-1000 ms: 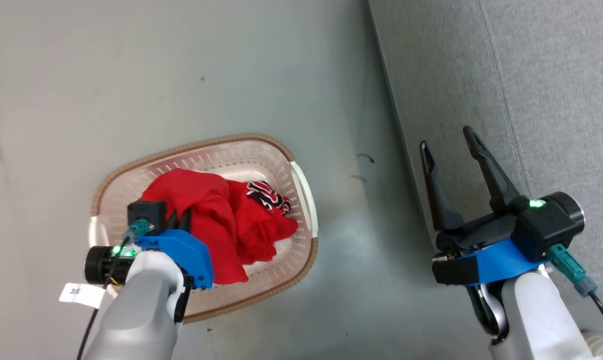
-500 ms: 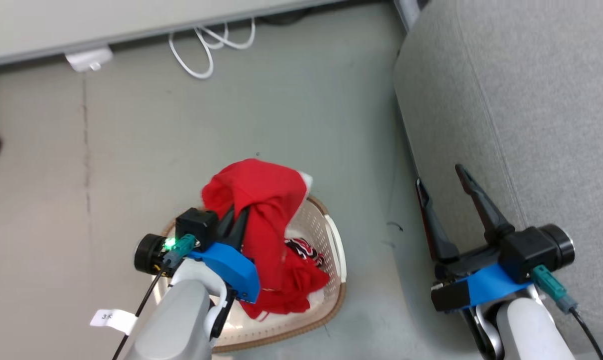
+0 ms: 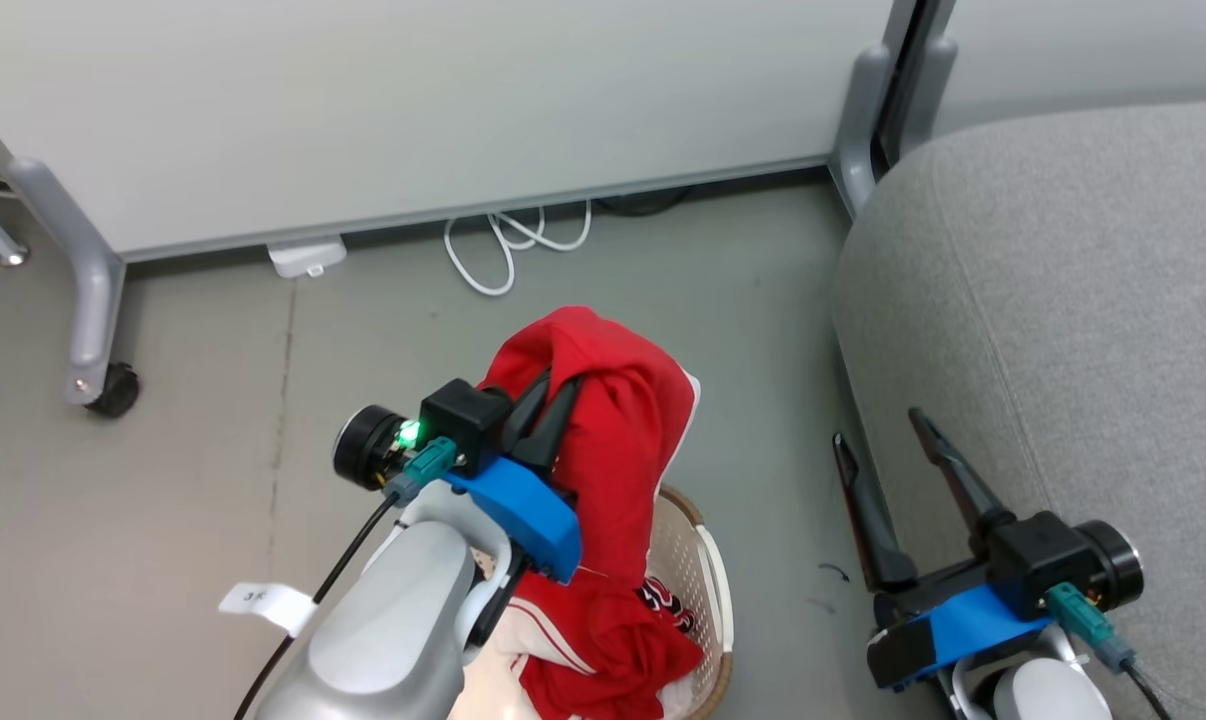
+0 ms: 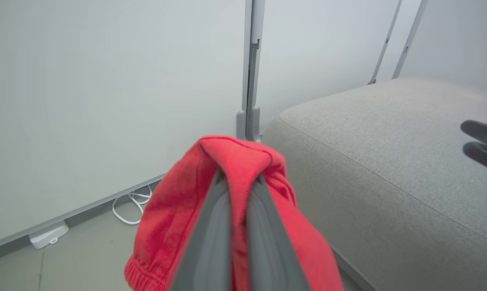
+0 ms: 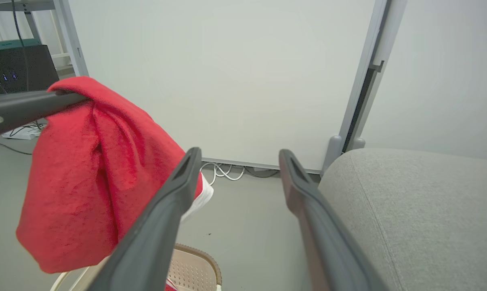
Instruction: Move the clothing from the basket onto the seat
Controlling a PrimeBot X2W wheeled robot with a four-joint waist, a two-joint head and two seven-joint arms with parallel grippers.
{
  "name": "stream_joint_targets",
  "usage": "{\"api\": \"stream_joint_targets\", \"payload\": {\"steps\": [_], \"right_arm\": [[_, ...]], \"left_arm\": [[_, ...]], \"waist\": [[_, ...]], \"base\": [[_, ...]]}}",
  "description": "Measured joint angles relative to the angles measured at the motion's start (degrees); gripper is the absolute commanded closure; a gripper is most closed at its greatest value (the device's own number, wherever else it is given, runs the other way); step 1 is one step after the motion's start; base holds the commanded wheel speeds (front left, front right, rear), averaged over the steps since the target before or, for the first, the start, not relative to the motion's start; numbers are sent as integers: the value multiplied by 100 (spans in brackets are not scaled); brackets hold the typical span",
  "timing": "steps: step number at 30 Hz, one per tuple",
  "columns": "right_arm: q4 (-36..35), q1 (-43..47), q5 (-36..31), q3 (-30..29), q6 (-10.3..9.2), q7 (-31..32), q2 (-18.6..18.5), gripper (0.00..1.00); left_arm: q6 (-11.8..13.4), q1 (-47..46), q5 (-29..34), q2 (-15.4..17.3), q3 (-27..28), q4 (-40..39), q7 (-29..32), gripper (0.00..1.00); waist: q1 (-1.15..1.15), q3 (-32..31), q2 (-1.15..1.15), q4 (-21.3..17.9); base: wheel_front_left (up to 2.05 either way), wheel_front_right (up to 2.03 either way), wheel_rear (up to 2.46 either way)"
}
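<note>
Grey floor [image 3: 213, 500], white partition [image 3: 413, 100] behind. Left gripper [image 3: 551, 388] clenched on a red garment [image 3: 618, 430], which is raised above the basket [image 3: 701, 560] with its cloth draping down toward it. Second garment [image 3: 613, 660], lettered, lies in the basket. Right gripper [image 3: 875, 428] has its fingers spread, grasping nothing, just beside the sofa [image 3: 1063, 300].

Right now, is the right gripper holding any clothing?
No, the right gripper stands open and empty; the red garment hangs from the left gripper.
</note>
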Motion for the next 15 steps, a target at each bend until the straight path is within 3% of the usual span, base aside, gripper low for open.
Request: {"api": "stream_joint_targets", "payload": {"steps": [15], "right_arm": [[-45, 281, -13, 282, 0, 248, 0, 0]], "left_arm": [[-1, -584, -424, -115, -587, 31, 0, 100]], "waist": [[0, -692, 0, 98]], "base": [[0, 0, 0]]}}
